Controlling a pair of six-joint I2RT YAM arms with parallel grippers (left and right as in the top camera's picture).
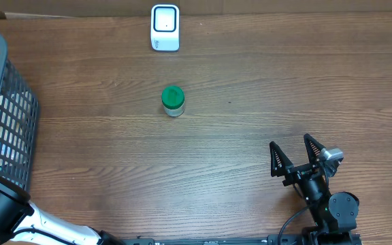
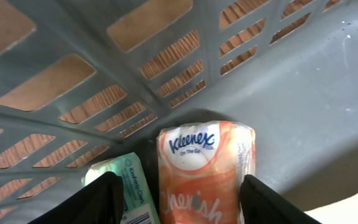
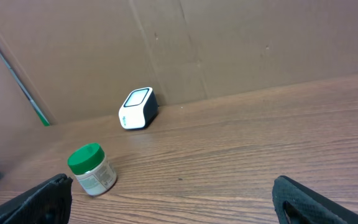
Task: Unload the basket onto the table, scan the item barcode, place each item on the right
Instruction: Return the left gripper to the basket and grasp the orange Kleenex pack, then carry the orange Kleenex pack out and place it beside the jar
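My left gripper is down inside the grey basket. It is open, with its black fingers straddling an orange Kleenex tissue pack. The right finger is at the pack's right edge. A green tissue pack with a barcode lies between the left finger and the orange pack. The white barcode scanner stands at the table's far edge. My right gripper rests wide open and empty at the front right, facing the scanner.
A small jar with a green lid stands mid-table, in front of the scanner, and shows in the right wrist view as the jar. The basket fills the table's left side. A cardboard wall backs the table.
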